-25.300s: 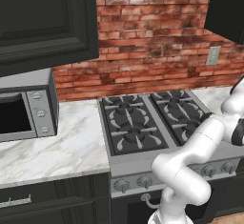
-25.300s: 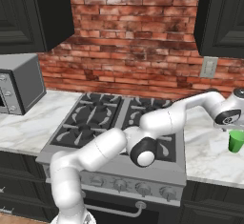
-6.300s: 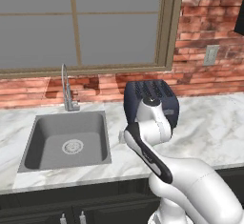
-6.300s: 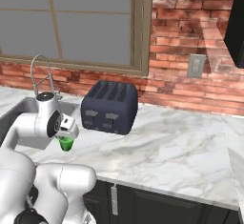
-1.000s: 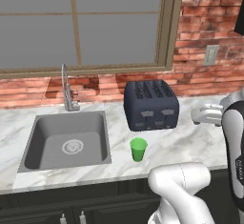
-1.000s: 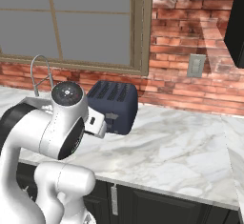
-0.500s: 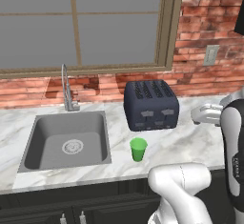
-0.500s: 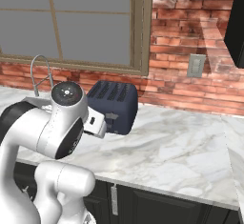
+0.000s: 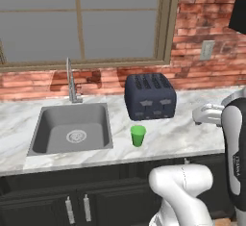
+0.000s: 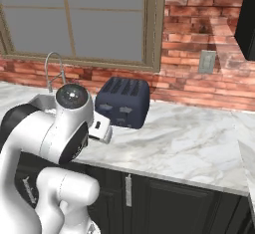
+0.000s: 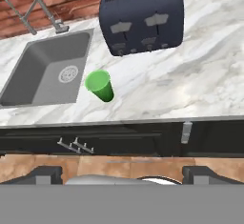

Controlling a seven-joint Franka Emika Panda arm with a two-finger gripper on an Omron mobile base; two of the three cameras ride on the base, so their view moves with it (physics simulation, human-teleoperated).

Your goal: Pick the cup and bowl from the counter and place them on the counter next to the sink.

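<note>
Worktop (image 9: pixel 192 141) right of the sink (image 9: pixel 72 129): a green cup (image 9: pixel 138 135) stands upright near the front edge, just beside the basin's right rim, not touching it. Behind it, toward the back edge, a dark toaster (image 9: pixel 150 96) blocks the way; a gap of bare marble lies between cup and toaster. Faucet (image 9: pixel 71 81) rises at the basin's back edge. The marble from the toaster toward the right end is bare and open from above. Window frame (image 10: pixel 149 24) and brick wall (image 10: pixel 199 34) close off the back.
</note>
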